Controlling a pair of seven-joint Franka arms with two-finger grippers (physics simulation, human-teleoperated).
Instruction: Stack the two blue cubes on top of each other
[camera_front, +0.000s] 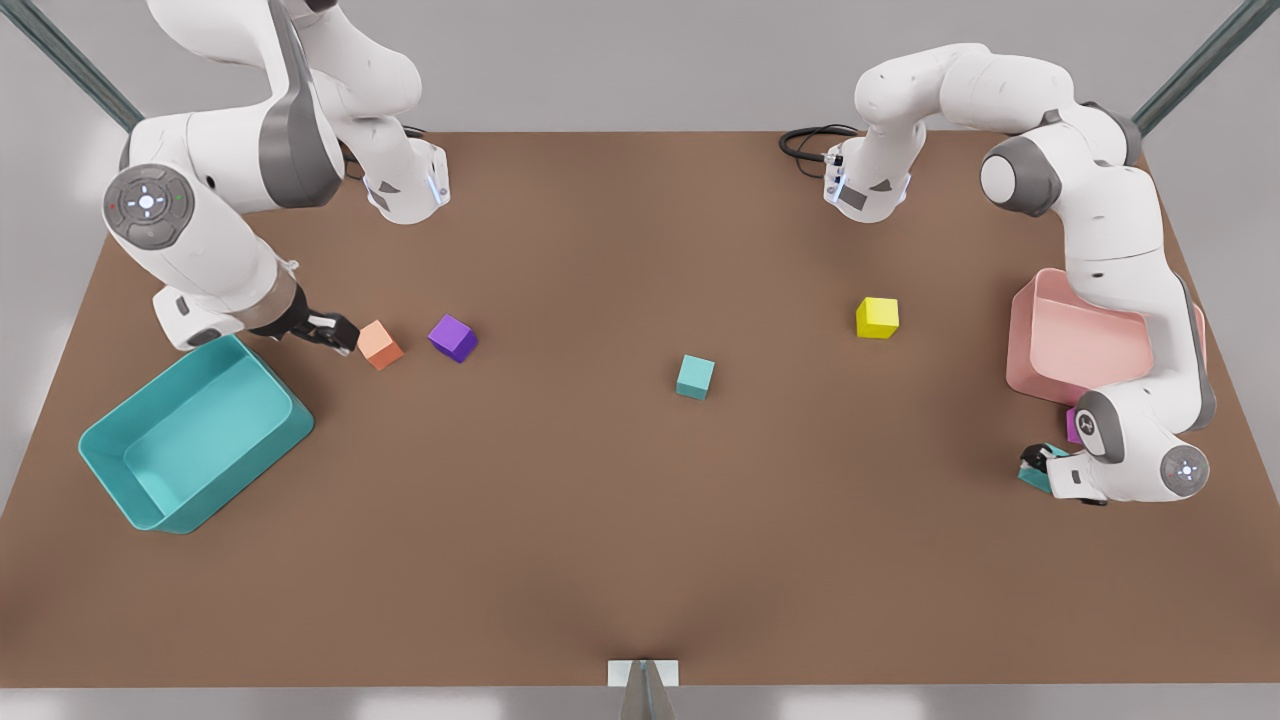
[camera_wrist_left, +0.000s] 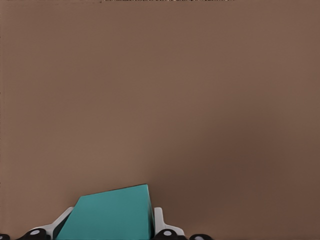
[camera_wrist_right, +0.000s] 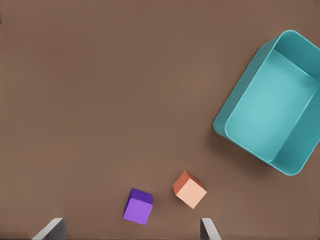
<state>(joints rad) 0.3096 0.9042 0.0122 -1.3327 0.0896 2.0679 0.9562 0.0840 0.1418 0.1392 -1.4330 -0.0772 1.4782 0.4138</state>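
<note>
One blue cube (camera_front: 695, 377) sits alone on the brown table near the middle. The other blue cube (camera_front: 1034, 476) (camera_wrist_left: 112, 215) is at the front view's right, tilted, with my left gripper (camera_front: 1036, 464) (camera_wrist_left: 110, 227) shut on it; a finger (camera_wrist_left: 159, 220) presses each side. My right gripper (camera_front: 335, 330) (camera_wrist_right: 130, 229) hangs open above the table at the front view's left, next to the orange cube (camera_front: 380, 345) (camera_wrist_right: 190, 190), with nothing between its fingers.
A purple cube (camera_front: 453, 337) (camera_wrist_right: 138, 206) lies beside the orange one. The large teal bin (camera_front: 100, 440) (camera_wrist_right: 220, 125) stands at the front view's left. A yellow cube (camera_front: 877, 317), a pink bin (camera_front: 1030, 330) and a magenta cube (camera_front: 1071, 426) half hidden by the arm are at its right.
</note>
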